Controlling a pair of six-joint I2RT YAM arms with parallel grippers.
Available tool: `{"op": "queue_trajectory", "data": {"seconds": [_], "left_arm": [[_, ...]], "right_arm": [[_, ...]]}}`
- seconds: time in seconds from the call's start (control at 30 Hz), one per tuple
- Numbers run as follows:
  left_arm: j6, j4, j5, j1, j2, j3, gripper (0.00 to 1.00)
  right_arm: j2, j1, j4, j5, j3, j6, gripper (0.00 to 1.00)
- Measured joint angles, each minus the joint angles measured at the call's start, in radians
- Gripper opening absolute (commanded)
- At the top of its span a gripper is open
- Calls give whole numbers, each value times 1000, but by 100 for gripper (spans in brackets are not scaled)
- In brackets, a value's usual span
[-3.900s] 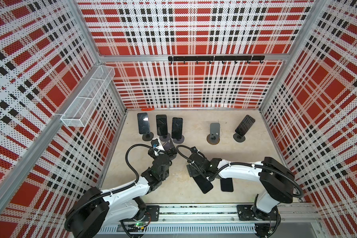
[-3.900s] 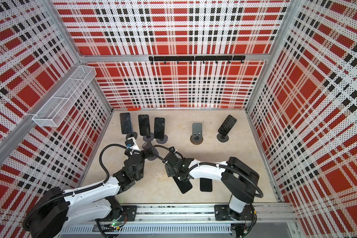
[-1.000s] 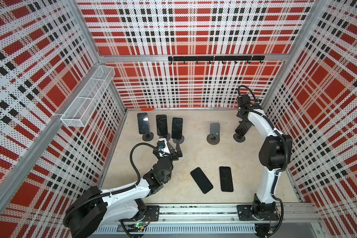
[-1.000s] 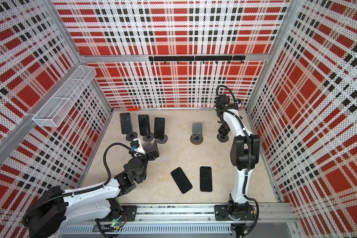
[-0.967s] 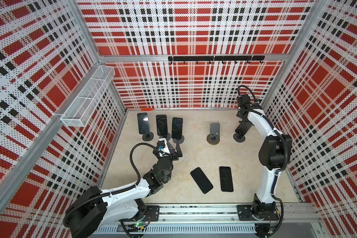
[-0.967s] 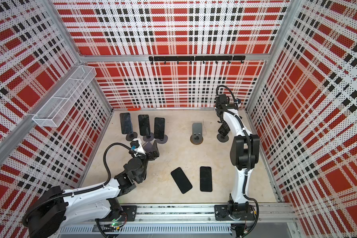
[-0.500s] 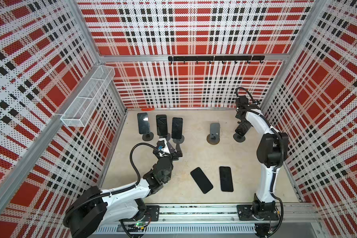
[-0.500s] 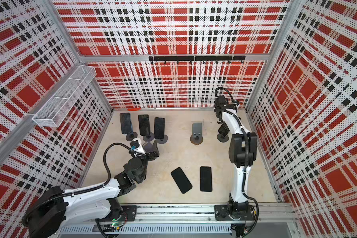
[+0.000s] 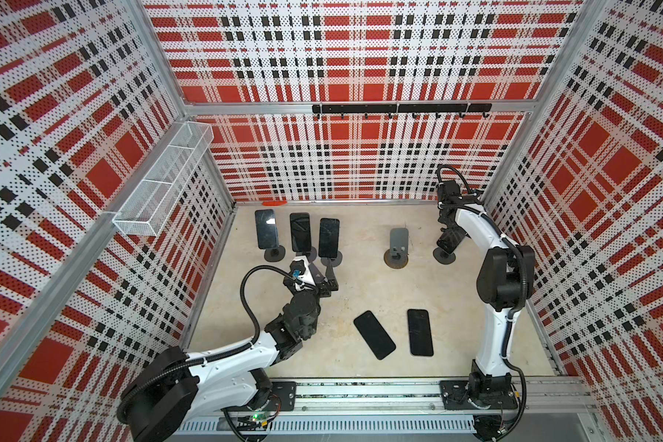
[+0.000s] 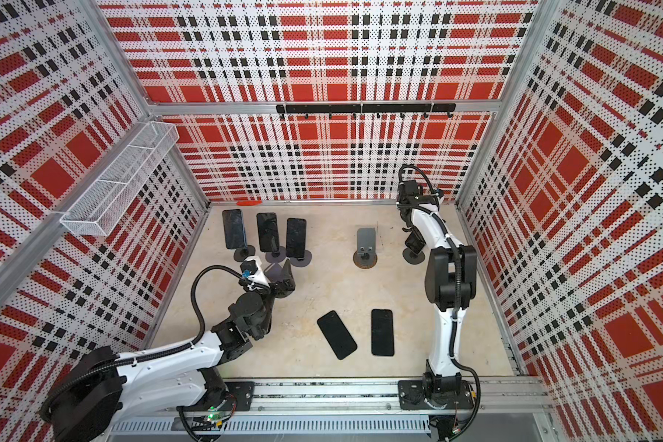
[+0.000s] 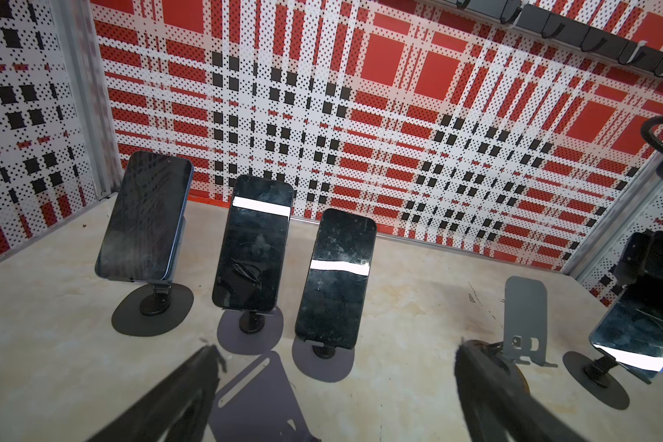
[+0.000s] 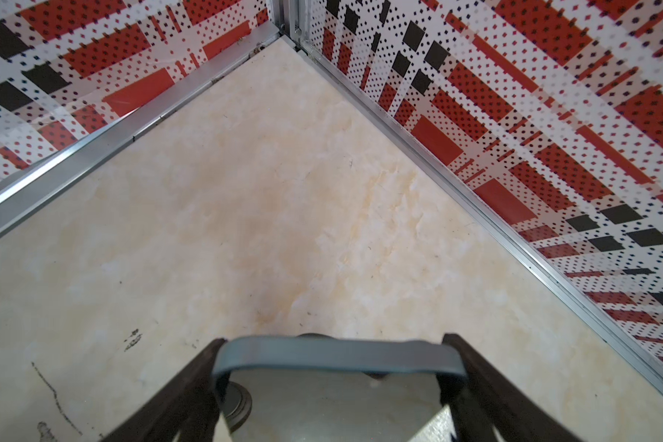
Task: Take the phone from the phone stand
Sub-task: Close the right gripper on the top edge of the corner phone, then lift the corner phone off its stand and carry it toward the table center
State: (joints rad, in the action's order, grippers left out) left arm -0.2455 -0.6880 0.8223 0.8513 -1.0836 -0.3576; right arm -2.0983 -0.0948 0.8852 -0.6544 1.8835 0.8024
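Note:
The phone leans on a round-based black phone stand at the far right of the floor, also seen in a top view and in the left wrist view. My right gripper reaches down over it from the front. In the right wrist view the phone's grey top edge sits between my right gripper, with both fingers at its sides. My left gripper hangs open and holds nothing, in front of the left stands.
Three other phones stand on stands at the back left. An empty grey stand is in the middle back. Two phones lie flat near the front. The back and right walls meet just behind the right gripper.
The right gripper's fingers have moved to the phone's sides, and the right arm has shifted slightly over the stand. The left arm has not moved.

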Motion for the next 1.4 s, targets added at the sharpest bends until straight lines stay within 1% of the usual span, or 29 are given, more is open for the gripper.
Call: {"op": "queue_trajectory", "data": {"seconds": [0.33, 0.57, 0.77, 0.97, 1.4], "left_arm": [[-13, 0, -5, -3, 1, 0, 98], [-16, 0, -6, -4, 11, 1, 98], [-21, 2, -8, -6, 12, 6, 98], [-26, 2, -11, -10, 12, 8, 98], [-39, 6, -23, -16, 24, 10, 98]], "right_arm": [[0, 0, -24, 9, -6, 2, 75], [1, 0, -41, 11, -13, -8, 69], [23, 0, -68, 16, -47, -28, 69], [77, -2, -110, 25, -127, -95, 65], [195, -24, -146, 31, -255, -267, 65]]}}
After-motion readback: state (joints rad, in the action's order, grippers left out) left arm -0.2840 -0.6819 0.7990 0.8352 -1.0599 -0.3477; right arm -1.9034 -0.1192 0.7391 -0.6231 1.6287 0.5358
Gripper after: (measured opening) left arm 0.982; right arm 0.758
